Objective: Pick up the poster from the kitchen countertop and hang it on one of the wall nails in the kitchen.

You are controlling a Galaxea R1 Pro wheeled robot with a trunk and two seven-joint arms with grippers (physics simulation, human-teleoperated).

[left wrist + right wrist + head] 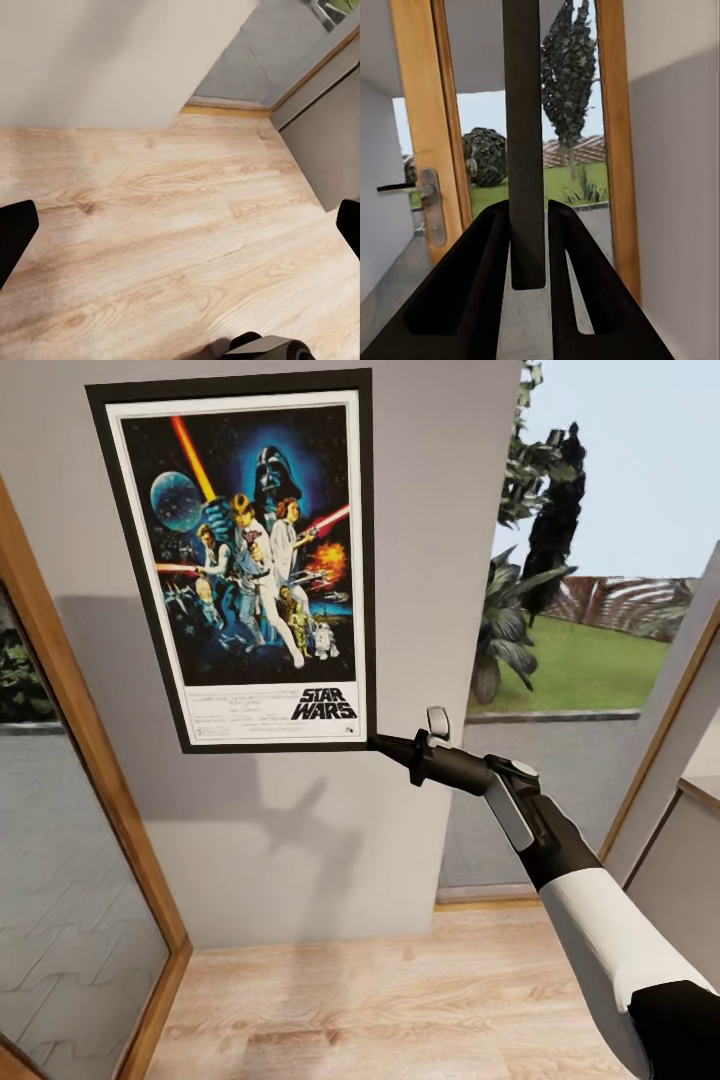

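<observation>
The tall black-framed Star Wars poster was held in the air in front of the grey wall in the upper left. The right gripper pinched its lower right corner. The left gripper's black fingers were spread wide over the pale wooden floor.

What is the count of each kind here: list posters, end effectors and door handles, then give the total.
poster: 1
End effectors: 2, the left end effector and the right end effector
door handle: 1
Total: 4
</observation>
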